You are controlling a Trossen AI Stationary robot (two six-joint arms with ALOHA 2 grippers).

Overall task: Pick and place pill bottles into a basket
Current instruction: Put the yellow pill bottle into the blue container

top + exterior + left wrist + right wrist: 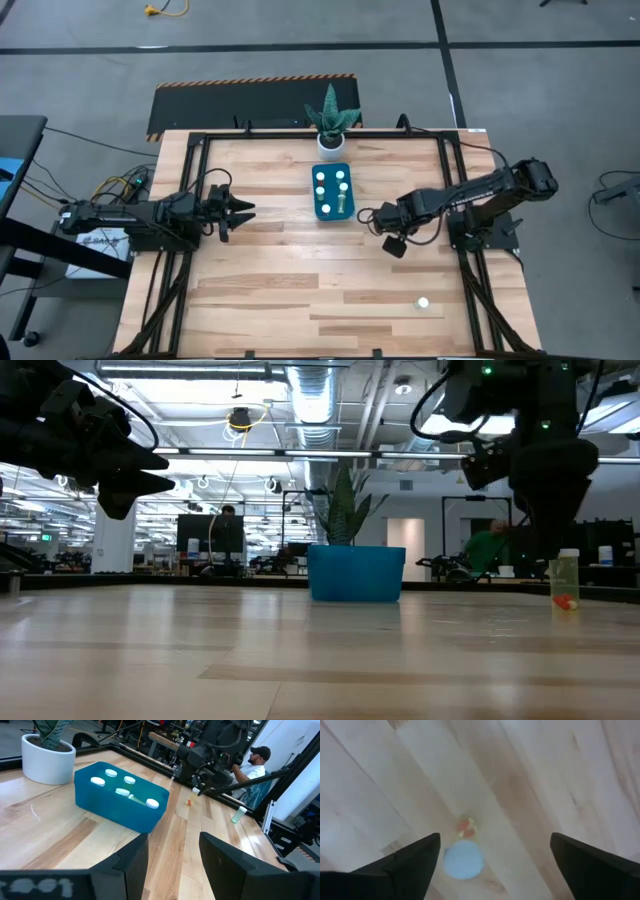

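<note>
Right tool (495, 842) spread wide and empty, pointing down at a pill bottle. One loose pill bottle (463, 861) shows white cap up between the fingers, with small orange bits inside it.

Seen from above, a second loose bottle (423, 302) stands alone on the tabletop (260, 290), near the edge opposite the plant and toward the right-hand corner. Right tool (372, 218) sits above the first one. Cannot tell how near the fingers are to the cap.

Basket lies mid-tabletop toward the plant's edge, just beside the white pot (330, 143), with five white caps visible inside. Left tool (240, 212) waits near the left edge, partly open, holding nothing.

Likely step: reaching for one of the two loose bottles. Next move probably calls for:
- centring the cap between the fingers
- lowering onto the body below the cap
- closing gently so as not to tip it
</note>
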